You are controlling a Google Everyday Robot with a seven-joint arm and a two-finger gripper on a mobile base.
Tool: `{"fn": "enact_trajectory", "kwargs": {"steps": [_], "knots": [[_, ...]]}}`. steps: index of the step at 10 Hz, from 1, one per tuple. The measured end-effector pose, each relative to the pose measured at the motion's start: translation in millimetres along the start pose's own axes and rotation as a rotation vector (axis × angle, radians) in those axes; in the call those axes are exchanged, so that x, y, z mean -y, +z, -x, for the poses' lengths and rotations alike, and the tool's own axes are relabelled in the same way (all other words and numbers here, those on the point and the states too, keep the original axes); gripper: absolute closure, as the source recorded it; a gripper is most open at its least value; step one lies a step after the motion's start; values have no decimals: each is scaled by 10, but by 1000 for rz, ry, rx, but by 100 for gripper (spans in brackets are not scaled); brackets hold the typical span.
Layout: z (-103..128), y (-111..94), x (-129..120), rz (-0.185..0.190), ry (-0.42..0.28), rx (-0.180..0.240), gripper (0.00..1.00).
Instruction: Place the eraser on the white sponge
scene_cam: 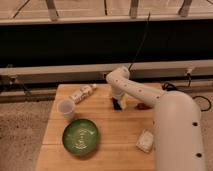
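1. Eraser: small dark block at the far middle of the wooden table, directly beneath the gripper and partly hidden by it.
2. Gripper is down at the eraser, at the end of the white arm that reaches in from the right. I cannot tell whether it is open or clamped on the block.
3. Step in hand, as I judge it: the pick-up. The eraser appears to rest on the table; nothing is placed yet.
4. White sponge lies near the table's front right edge, well apart from the eraser and beside the robot's body.
5. Next move calls for a firm grip, a clean lift, a carry toward the front right, and a flat set-down on the small pad.
6. Surroundings: a reddish-brown oblong thing sits near the eraser on its right, roughly along the carry path, so lift clear of it. Green plate, translucent cup and a pale bottle on its side lie to the left, out of the way.
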Motion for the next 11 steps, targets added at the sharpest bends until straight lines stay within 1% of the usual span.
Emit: {"fn": "enact_trajectory", "kwargs": {"steps": [1,2,3,4,7,8,9,10,11], "knots": [[-4,0,-5,0,1,0,32],[-2,0,-4,-1,1,1,33],[0,1,-5,-3,2,1,30],[-3,-1,-15,-4,5,1,32],[-19,-16,-46,-7,12,3,58],[-23,-17,-53,-8,13,4,71],[-26,-20,-59,-9,14,4,77],[-29,-22,-67,-10,15,4,79],[-34,-26,-77,-12,18,4,80]]}}
